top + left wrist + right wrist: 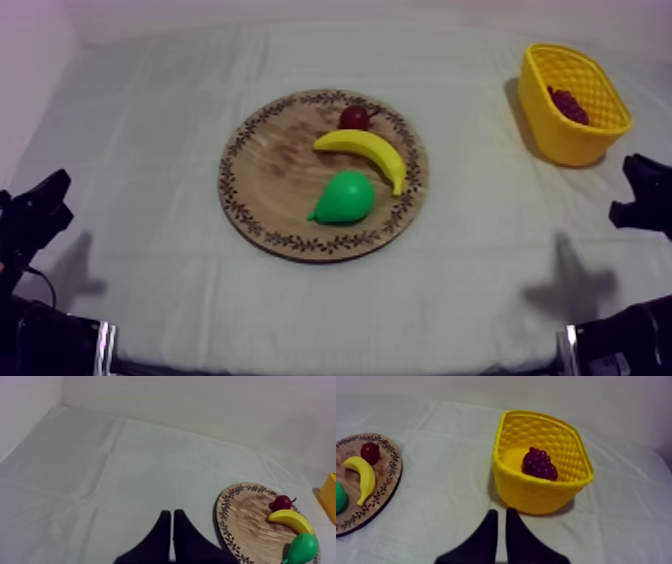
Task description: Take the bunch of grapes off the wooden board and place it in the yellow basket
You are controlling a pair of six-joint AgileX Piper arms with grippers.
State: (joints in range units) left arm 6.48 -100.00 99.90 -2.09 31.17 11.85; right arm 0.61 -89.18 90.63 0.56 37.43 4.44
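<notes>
Grapes (539, 463) in basket (536, 496) — open cloth (480, 120) between it and board (270, 170).

Left tool (172, 514) and right tool (501, 512), both raised, narrow closed wedges, empty.

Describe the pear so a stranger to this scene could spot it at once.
Find the round wooden board in the middle of the table. Of three fruits on it, the pear lies beside the banana, opposite the small red fruit. It alone is green.
</notes>
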